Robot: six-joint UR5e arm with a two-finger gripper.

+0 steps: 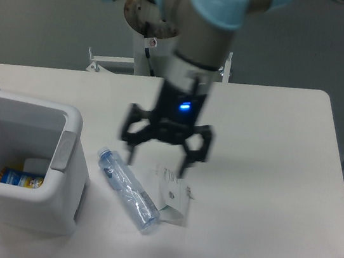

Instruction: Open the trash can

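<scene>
**Camera view: bin standing open, arm over the table**

The gripper point(159, 155) is hanging with fingers spread wide, holding nothing, above a plastic bottle point(127, 189) and what is probably a clear packet point(172, 193). The trash can point(61, 190) is sitting front-left, uncovered.

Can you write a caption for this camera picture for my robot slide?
Open gripper hovers above bottle, beside the opened trash can.

Single fixed camera, mounted high, facing down at a steep angle across the white table point(271, 149). Moderately close: most of the table top fills the frame, its left side cropped. Grey floor visible beyond the table's far edge. No second view.
</scene>
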